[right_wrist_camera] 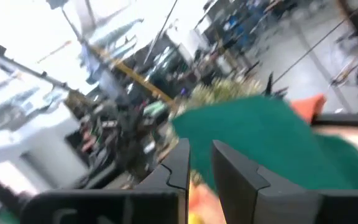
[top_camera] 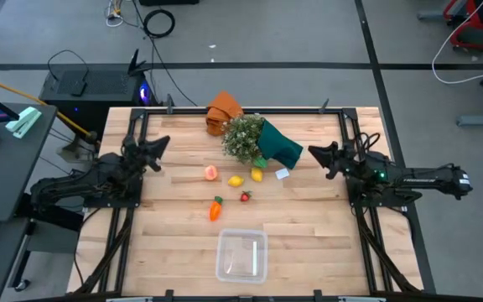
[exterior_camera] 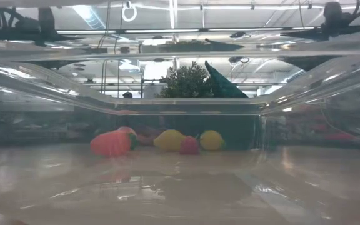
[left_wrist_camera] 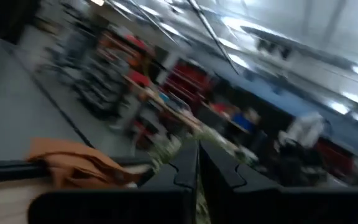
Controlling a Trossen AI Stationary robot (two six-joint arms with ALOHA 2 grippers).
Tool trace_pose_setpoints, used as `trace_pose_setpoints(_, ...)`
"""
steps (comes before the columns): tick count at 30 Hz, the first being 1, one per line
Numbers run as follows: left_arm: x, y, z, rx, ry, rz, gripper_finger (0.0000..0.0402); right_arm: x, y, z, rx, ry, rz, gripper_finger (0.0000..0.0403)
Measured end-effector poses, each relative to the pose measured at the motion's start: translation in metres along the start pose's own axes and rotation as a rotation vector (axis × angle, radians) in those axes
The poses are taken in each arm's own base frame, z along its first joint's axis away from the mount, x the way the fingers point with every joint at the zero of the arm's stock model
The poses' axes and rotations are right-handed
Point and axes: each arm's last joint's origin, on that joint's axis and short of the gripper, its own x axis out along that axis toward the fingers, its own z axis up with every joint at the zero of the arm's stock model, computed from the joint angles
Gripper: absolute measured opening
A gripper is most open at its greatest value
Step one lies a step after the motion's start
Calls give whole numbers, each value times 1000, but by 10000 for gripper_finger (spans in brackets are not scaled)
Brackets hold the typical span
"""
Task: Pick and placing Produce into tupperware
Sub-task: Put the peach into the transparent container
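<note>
Behind the empty tupperware [top_camera: 241,255], closely bunched produce risks being knocked aside, since the left gripper [top_camera: 159,144] sits closed and the right gripper [top_camera: 315,153] barely parted.

Two matte black robot arms with slim jointed links. The left tool [top_camera: 159,143] and right tool [top_camera: 314,152] each end in two flat dark fingers. A small green light glows on the right arm [top_camera: 381,176].

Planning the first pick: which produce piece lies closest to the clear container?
The orange carrot with green top; the peach, lemons and red berry all lie farther from the clear rectangular plastic container.
</note>
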Motion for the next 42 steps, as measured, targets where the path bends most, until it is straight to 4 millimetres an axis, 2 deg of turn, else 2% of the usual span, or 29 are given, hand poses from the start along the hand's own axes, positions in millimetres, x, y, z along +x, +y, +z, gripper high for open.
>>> trace_pose_setpoints(5,0,-1,4,-100,-56,18,16,0,2,9,68,-106,0,33)
trace_pose_setpoints(8,-1,-6,10,-144,-83,-75,14,0,4,14,104,-156,24,33)
trace_pose_setpoints(13,-1,-14,20,-131,-75,-177,15,1,8,20,111,-177,42,33)
trace_pose_setpoints(18,6,-32,43,-42,-60,-211,12,10,27,42,40,-172,80,33)
trace_pose_setpoints(23,23,-52,53,78,79,-202,17,34,52,61,-41,-42,73,34)
trace_pose_setpoints(28,43,-77,70,89,148,-226,19,62,77,77,-57,116,70,33)
trace_pose_setpoints(33,62,-98,80,161,265,-247,13,85,98,90,-161,261,126,34)
trace_pose_setpoints(38,77,-118,90,257,311,-337,16,95,113,102,-271,359,169,34)
trace_pose_setpoints(42,85,-123,90,333,349,-331,20,95,116,107,-350,443,141,31)
